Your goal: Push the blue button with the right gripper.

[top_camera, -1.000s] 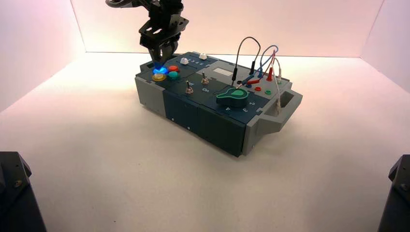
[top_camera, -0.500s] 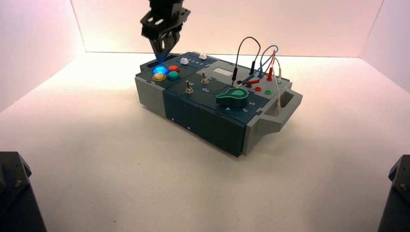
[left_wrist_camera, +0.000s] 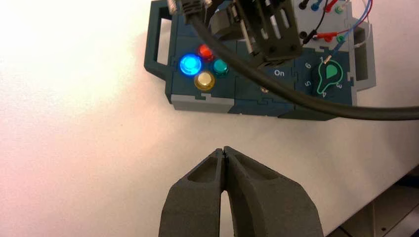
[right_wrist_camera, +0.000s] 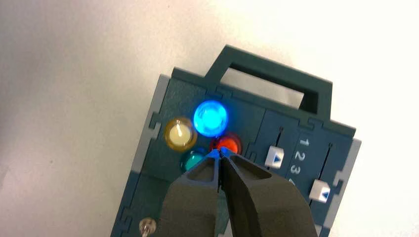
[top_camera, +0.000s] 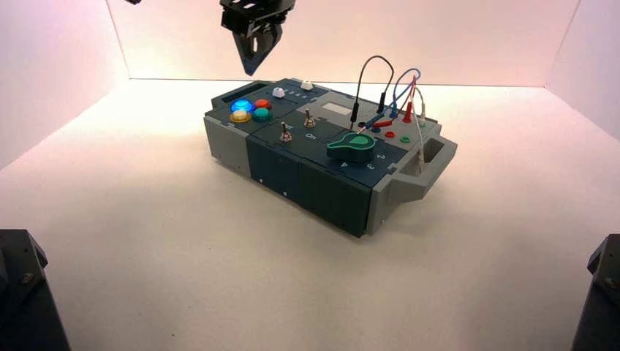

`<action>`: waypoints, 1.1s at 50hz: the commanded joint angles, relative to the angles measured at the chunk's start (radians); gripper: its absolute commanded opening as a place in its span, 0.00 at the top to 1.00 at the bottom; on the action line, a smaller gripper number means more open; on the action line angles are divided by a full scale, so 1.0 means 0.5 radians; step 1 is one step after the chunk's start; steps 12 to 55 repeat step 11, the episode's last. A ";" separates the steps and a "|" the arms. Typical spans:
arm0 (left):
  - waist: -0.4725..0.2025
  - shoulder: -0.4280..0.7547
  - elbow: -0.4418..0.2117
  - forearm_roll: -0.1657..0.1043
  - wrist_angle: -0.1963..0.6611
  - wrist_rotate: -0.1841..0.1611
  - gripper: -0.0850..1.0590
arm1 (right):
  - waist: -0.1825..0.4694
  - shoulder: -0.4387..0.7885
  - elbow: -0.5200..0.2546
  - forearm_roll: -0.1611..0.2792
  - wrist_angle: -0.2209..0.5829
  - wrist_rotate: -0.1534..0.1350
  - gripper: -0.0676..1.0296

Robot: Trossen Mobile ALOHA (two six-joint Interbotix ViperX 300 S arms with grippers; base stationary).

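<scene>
High view shows the right gripper (top_camera: 251, 73) hovering above the box's far left end, clear of the blue button (top_camera: 242, 107), which is glowing in its four-button cluster; its fingers are pressing together, empty. The left gripper (left_wrist_camera: 224, 149) is hanging empty, fingertips together, over the table (left_wrist_camera: 123, 173).

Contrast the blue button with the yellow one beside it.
The blue button glows bright blue all over; the yellow button has a pale centre inside an amber rim. The blue one sits nearer the box's dark handle, the yellow one nearer its grey edge strip. Both are round.
</scene>
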 commanded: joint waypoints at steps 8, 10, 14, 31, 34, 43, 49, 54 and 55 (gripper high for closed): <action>-0.012 0.031 -0.015 -0.006 -0.009 0.009 0.95 | -0.009 -0.132 0.021 0.003 0.003 0.009 0.96; -0.012 0.037 -0.018 -0.006 -0.009 0.006 0.95 | -0.009 -0.135 0.025 0.003 0.003 0.009 0.96; -0.015 0.040 -0.021 -0.006 -0.012 0.009 0.95 | -0.009 -0.135 0.028 0.003 0.000 0.009 0.96; -0.015 0.040 -0.021 -0.006 -0.012 0.009 0.95 | -0.009 -0.135 0.028 0.003 0.000 0.009 0.96; -0.015 0.040 -0.021 -0.006 -0.012 0.009 0.95 | -0.009 -0.135 0.028 0.003 0.000 0.009 0.96; -0.015 0.040 -0.021 -0.006 -0.012 0.009 0.95 | -0.009 -0.135 0.028 0.003 0.000 0.009 0.96; -0.015 0.040 -0.021 -0.006 -0.012 0.009 0.95 | -0.009 -0.135 0.028 0.003 0.000 0.009 0.96; -0.015 0.040 -0.021 -0.006 -0.012 0.009 0.95 | -0.009 -0.135 0.028 0.003 0.000 0.009 0.96; -0.015 0.040 -0.021 -0.006 -0.012 0.009 0.95 | -0.009 -0.135 0.028 0.003 0.000 0.009 0.96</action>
